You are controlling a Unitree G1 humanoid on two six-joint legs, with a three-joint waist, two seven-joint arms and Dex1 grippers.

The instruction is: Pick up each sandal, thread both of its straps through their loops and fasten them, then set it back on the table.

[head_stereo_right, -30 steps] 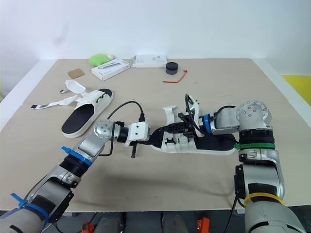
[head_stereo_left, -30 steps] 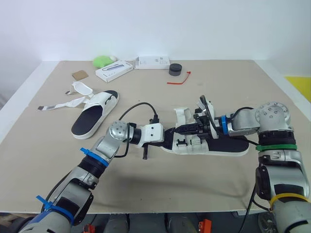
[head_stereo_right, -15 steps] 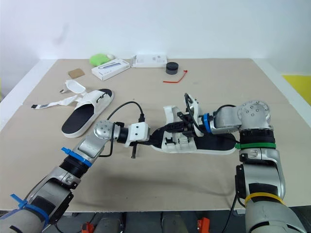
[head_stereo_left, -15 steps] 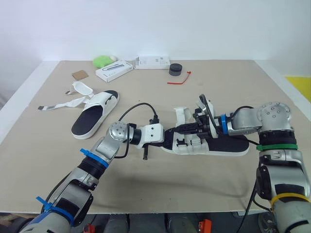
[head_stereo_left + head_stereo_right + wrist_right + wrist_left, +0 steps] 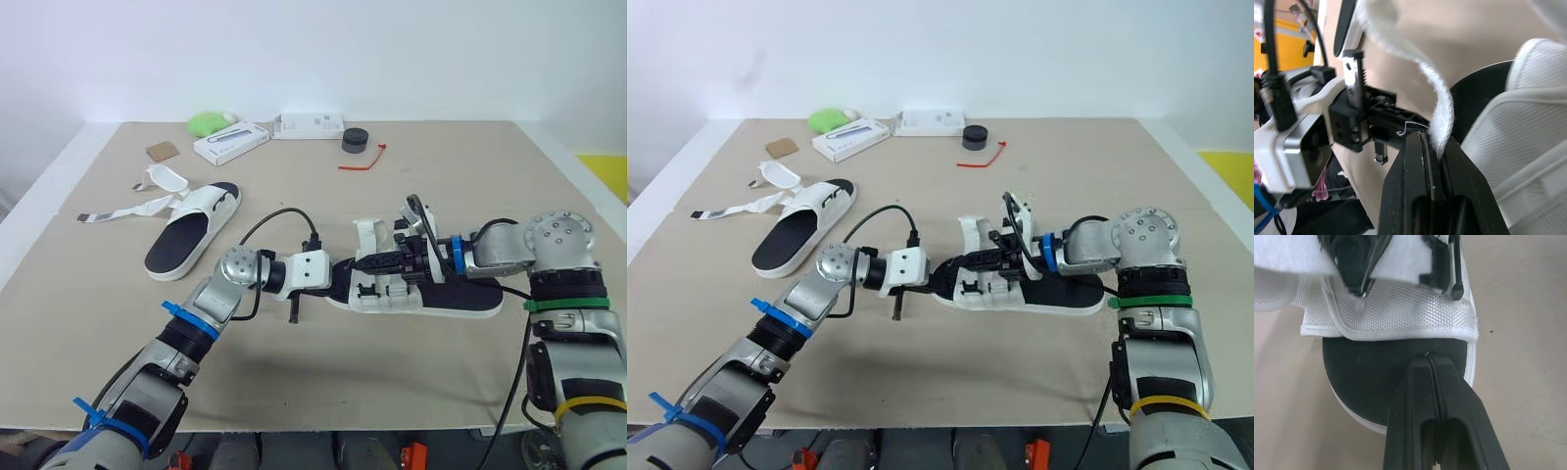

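Two white boxes [image 5: 230,143] [image 5: 309,125], print illegible, right pincer [image 5: 1426,139] pinching strap [image 5: 1415,63].

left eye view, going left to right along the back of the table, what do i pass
brown card square → long white box → white carton → black round object

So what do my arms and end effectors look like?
Silver-grey metal arms. Left arm: blue cable ties, looping black cable, white wrist block. Right arm: blue wrist band, green and yellow rings. Left end effector and right end effector: two black fingers each.
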